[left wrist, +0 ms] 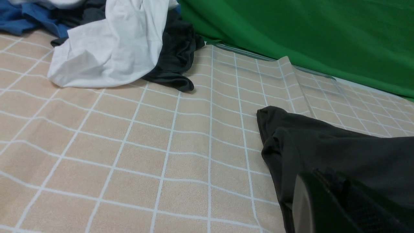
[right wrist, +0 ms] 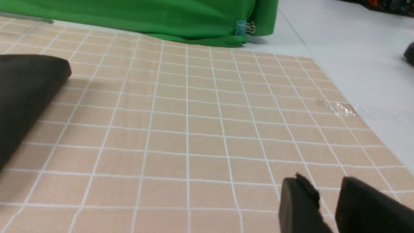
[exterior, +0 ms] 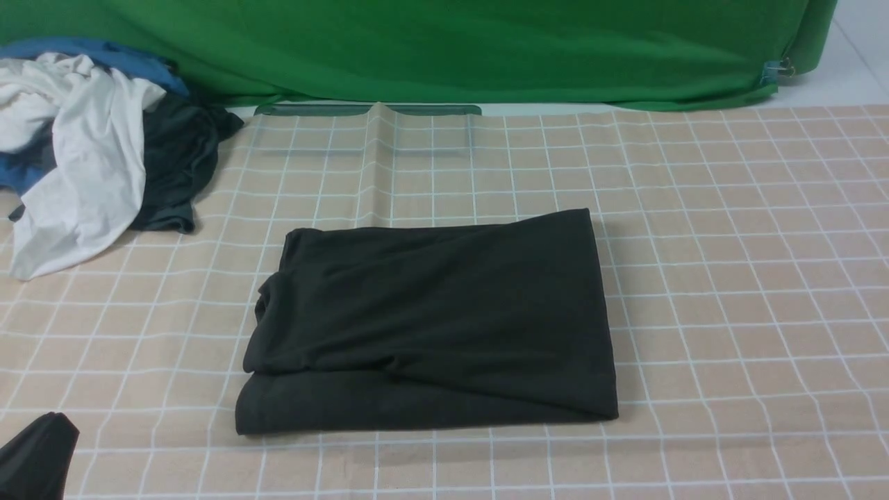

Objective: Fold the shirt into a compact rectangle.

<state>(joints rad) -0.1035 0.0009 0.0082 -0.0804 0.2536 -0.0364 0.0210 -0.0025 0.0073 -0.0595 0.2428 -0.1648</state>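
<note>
The black shirt (exterior: 430,319) lies folded into a rough rectangle in the middle of the checked tablecloth, with its layered edges and a small bulge on the left side. No logo or label shows. My left gripper (exterior: 38,451) pokes in at the bottom left corner of the front view, clear of the shirt and shut with nothing in it. In the left wrist view it (left wrist: 326,197) appears dark against the shirt (left wrist: 339,152). My right gripper (right wrist: 326,186) is out of the front view. It hovers over bare cloth, open and empty, with the shirt's corner (right wrist: 22,90) well away from it.
A pile of clothes sits at the back left: a white garment (exterior: 76,160), a dark grey one (exterior: 177,167) and a blue one (exterior: 104,55). A green backdrop (exterior: 451,48) runs along the back. The checked cloth ends at bare white table (right wrist: 355,64) on the right.
</note>
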